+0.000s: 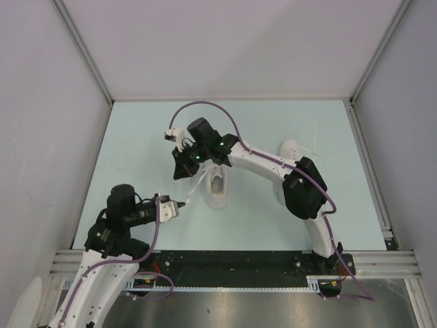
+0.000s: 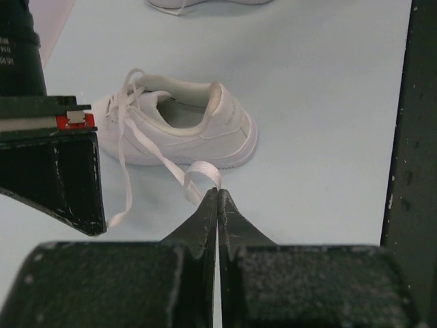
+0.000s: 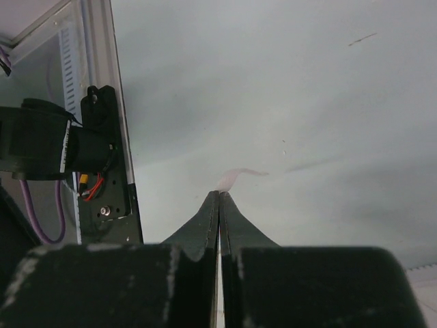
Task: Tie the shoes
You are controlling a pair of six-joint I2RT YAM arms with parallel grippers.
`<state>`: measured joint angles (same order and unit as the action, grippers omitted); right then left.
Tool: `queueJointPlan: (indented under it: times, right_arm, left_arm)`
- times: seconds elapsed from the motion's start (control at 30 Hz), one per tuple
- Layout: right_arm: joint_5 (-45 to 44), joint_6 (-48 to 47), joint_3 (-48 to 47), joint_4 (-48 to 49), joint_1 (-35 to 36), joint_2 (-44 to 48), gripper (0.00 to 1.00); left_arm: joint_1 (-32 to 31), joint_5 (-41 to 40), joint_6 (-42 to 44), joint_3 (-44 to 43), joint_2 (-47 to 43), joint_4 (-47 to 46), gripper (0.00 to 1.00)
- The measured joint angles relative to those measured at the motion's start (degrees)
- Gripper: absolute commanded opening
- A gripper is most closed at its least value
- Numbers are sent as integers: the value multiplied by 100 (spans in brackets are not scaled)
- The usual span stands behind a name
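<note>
- Left gripper has its fingers pressed together on a folded lace loop. The loop runs taut from the fingertips back to the eyelets of the shoe.
- Right gripper is likewise pinched together. Its wrist view shows a short lace end poking out past the tips, so it appears to be clamped on that strand.
- The shoe being worked lies near the middle of the table, a little toward the near edge. The left gripper pulls toward the near-left corner, and the right gripper sits just off the shoe's left side, toward the far edge.
- The second shoe rests well apart toward the right edge, half hidden behind the right arm, with its laces trailing loose.
- Judged step: forming the bow on the middle shoe, with one arm holding a loop and the other holding the free strand.
- To do it well, hold an even, light tension on both strands, because the shoe is unanchored and a hard tug would drag or tip it.
- Wrap the free end close to the base of the loop, low over the tongue, so the knot seats against the eyelets rather than out in the air.
- Neither grip should slacken before the other strand is secured; the lace is thin and could slip from the tips.
- The other strand runs from the shoe to the right gripper's fingertips.
</note>
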<state>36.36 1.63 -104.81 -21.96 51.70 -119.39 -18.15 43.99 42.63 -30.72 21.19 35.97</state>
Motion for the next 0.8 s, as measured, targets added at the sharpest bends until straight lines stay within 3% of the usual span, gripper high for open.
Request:
queueJointPlan:
  times: [0.5, 0.6, 0.63, 0.73, 0.8]
  right_arm:
    - [227, 160, -173, 2, 107, -426, 0]
    - [337, 140, -221, -46, 142, -474, 24]
    - [374, 136, -291, -96, 146, -518, 36]
    - [470, 114, -645, -363, 142, -680, 53]
    - [503, 125, -887, -527, 125, -750, 60]
  left_arm:
    - [-37, 79, 503, 26, -223, 575, 0]
    - [-37, 83, 529, 28, -223, 584, 0]
    - [-37, 83, 538, 28, -223, 581, 0]
    - [-37, 83, 487, 28, -205, 535, 0]
    - [-37, 85, 411, 26, -146, 457, 0]
